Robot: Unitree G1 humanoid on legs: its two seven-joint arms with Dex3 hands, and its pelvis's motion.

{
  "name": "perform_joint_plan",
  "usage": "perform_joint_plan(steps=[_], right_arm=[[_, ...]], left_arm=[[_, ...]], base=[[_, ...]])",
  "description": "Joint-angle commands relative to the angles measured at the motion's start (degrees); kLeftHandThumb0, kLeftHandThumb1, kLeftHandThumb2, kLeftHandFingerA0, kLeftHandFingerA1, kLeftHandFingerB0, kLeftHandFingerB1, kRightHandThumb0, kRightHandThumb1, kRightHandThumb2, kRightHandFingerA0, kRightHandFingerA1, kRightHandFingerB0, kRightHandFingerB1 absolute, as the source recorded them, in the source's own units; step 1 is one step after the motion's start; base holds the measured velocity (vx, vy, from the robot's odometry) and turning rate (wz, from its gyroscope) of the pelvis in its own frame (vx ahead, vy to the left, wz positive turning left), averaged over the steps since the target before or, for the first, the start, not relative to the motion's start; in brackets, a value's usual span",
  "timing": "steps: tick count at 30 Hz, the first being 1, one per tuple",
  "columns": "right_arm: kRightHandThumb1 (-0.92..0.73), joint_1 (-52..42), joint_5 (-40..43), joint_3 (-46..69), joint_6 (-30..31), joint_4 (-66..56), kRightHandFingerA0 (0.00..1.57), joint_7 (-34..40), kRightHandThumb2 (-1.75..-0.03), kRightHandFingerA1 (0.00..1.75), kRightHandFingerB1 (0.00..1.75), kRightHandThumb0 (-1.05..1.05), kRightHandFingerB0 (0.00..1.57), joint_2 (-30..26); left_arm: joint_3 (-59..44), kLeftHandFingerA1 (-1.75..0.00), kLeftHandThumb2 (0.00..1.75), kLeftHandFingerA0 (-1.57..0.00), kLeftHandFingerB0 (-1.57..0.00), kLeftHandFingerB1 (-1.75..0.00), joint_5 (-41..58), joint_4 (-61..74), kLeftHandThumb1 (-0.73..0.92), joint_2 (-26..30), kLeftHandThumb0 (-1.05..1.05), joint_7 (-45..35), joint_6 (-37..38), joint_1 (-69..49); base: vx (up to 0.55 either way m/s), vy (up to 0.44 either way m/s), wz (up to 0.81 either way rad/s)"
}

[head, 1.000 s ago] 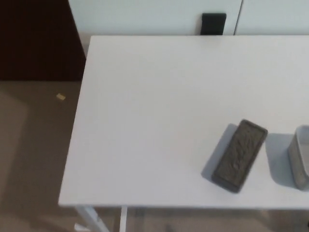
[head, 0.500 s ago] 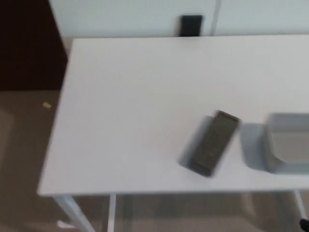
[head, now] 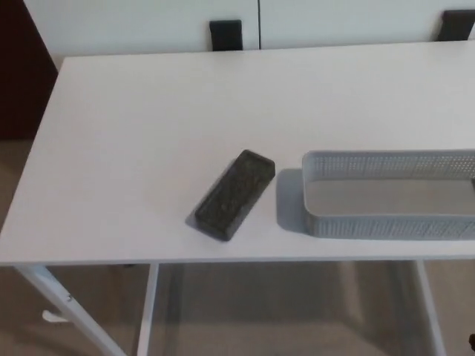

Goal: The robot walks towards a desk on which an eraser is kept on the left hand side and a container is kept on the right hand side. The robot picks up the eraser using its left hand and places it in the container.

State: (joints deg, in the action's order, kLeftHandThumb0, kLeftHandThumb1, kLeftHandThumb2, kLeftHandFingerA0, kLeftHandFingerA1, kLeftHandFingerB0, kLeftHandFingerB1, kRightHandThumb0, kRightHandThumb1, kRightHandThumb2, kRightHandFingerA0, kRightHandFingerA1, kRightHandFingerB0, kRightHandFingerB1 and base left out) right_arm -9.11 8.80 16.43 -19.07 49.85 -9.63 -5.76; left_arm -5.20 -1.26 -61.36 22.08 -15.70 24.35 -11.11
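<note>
The whole view has swung since a second ago, so the camera moved, not the things: the eraser (head: 234,195) lies slantwise near the counter's (head: 111,148) front edge. The container (head: 386,194) now shows just beside it, empty. Neither hand is in view, so the approach seems unfinished.

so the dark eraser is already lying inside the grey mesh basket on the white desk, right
Not quite. In the head view the eraser lies on the bare white desk, just left of the grey mesh basket and apart from it. The basket holds nothing visible.
</note>
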Motion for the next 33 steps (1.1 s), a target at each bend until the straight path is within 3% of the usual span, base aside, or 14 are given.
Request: perform_joint_plan(steps=[1,4,5,6,10,11,12,13,14,20,21,33], right_arm=[[-0.4,-0.01,-0.18,-0.63,0.71,-0.66,0.57,0.29,-0.68,0.63,0.51,-0.38,0.35,-0.26],[-0.41,1.32,-0.36,-0.92,0.84,0.24,0.58,0.57,-0.68,0.64,0.51,-0.36,0.35,-0.38],[-0.5,1.46,-0.42,-1.03,0.73,0.31,0.64,0.76,-0.55,0.59,0.44,-0.29,0.39,-0.37],[-0.42,1.36,-0.67,-1.21,0.53,0.34,0.59,1.06,-0.68,0.64,0.51,-0.36,0.36,-0.23],[-0.42,-0.02,-0.62,-1.54,0.32,-0.5,0.51,0.76,-0.69,0.6,0.51,-0.38,0.35,0.18],[-0.41,-0.02,-0.58,-1.54,0.8,-0.62,0.59,1.24,-0.69,0.63,0.51,-0.37,0.36,0.42],[-0.5,-0.18,-0.71,-1.68,0.79,-0.85,0.65,1.22,-0.55,0.58,0.43,-0.29,0.4,0.4],[-0.5,0.15,-0.58,-1.66,0.77,-0.67,0.63,1.2,-0.55,0.58,0.44,-0.28,0.4,0.48],[-0.41,0.75,-0.82,-1.78,0.45,0.02,0.6,1.35,-0.68,0.64,0.52,-0.37,0.37,0.33],[-0.42,1.11,-1.95,-2.94,0.54,-0.1,0.59,1.71,-0.69,0.63,0.51,-0.37,0.36,-0.07],[-0.51,0.96,-1.73,-3.05,0.92,-0.39,0.65,1.22,-0.55,0.58,0.43,-0.31,0.39,-0.16],[-0.5,0.66,-2.51,-3.96,1.21,-0.68,0.69,1.55,-0.55,0.6,0.43,-0.3,0.41,-0.26]], left_arm=[[0.55,-0.32,0.6,-0.26,-0.2,-0.29,-1.47,1.25,0.6,1.79,-0.43,1.13,1.25,-0.07],[0.88,-0.33,0.6,-0.26,-0.21,-0.29,-2.07,2.47,0.61,2.19,-0.44,1.87,1.32,0.21],[0.98,-0.33,0.6,-0.26,-0.21,-0.29,-2.08,2.6,0.61,2.31,-0.44,1.75,1.19,0.42],[1.11,-0.33,0.6,-0.26,-0.21,-0.29,-2.11,2.77,0.61,2.58,-0.44,1.55,1.25,0.56],[1.4,-0.33,0.6,-0.25,-0.2,-0.28,-2.09,3.09,0.61,3.01,-0.43,1.23,0.97,0.4],[1.57,-0.34,0.6,-0.26,-0.2,-0.29,-2.28,3.12,0.61,3.1,-0.43,1.4,0.89,0.49],[1.79,-0.33,0.6,-0.26,-0.2,-0.28,-2.54,3.06,0.61,3.19,-0.44,1.58,0.88,0.56],[1.99,-0.33,0.6,-0.26,-0.2,-0.29,-2.77,3.19,0.61,3.33,-0.44,1.78,0.82,0.68],[2.02,-0.33,0.6,-0.26,-0.2,-0.28,-2.77,3.59,0.62,3.38,-0.44,1.83,0.79,0.62],[2.11,-0.34,0.6,-0.27,-0.2,-0.29,-3.22,3.51,0.62,3.63,-0.45,2.38,1.26,0.52],[2.25,-0.34,0.6,-0.27,-0.2,-0.29,-3.5,3.67,0.62,3.66,-0.45,2.58,1.11,0.45],[2.87,-0.34,0.6,-0.28,-0.21,-0.29,-4.31,4.68,0.61,3.69,-0.45,3.47,0.94,-0.26]], base=[[-0.03,0.16,-0.06],[-0.01,0.185,0.05],[0.07,0.19,-0.09],[0.07,0.173,0.25],[-0.04,0.044,0.08],[-0.02,-0.035,0.13],[-0.1,-0.059,0.03],[-0.12,-0.081,0.01],[-0.06,-0.094,-0.02],[-0.03,-0.062,0.0],[0.0,0.0,0.0],[0.0,0.0,0.0]])
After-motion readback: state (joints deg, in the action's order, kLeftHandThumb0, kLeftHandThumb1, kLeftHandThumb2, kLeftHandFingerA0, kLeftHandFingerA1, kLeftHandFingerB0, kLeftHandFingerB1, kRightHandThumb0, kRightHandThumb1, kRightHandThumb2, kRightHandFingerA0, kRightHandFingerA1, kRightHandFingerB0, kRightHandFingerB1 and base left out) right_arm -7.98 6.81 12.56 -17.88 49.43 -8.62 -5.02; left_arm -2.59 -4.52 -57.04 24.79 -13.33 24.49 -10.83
